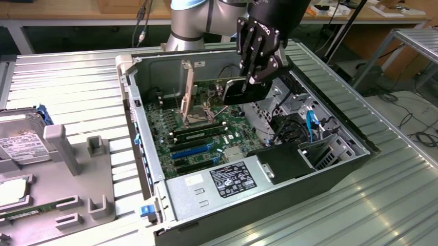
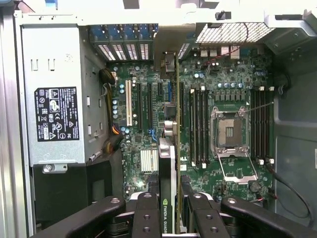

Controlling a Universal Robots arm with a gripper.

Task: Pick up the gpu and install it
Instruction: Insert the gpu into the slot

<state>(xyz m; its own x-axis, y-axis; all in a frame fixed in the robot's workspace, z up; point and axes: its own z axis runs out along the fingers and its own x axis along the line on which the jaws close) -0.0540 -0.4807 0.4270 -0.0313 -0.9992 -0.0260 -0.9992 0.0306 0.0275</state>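
Item: gripper (image 1: 255, 77) (image 2: 171, 206), black fingers clamped from both sides on the gpu (image 1: 241, 91) (image 2: 167, 158), which is held on edge with its dark fan face towards the exterior view's near side. Position of card: lifted, hanging inside the open computer case (image 1: 126, 92), above the motherboard (image 1: 164, 120) (image 2: 198, 178) and apart from it; in the exterior view it sits near the rear of the case, over the region beside the CPU socket (image 1: 195, 115) (image 2: 230, 131). In the wrist view its thin edge runs lengthwise along the board between the expansion slots (image 2: 143, 106) and the memory slots (image 2: 198, 124); which slot it lines up with cannot be told. Adjacent: power supply (image 1: 219, 182) (image 2: 54, 99) with black-and-white label, at the near end of the case in the exterior view. Outside the case, on the exterior view's left: grey fixture (image 1: 89, 169), hard drive (image 1: 20, 141) with white label, and a narrow green memory stick (image 1: 34, 210). Status of work, as judged: pick-up complete, card carried to the case; installation outstanding, since the card's lower edge shows no contact with any slot and it is not yet seated or let go.
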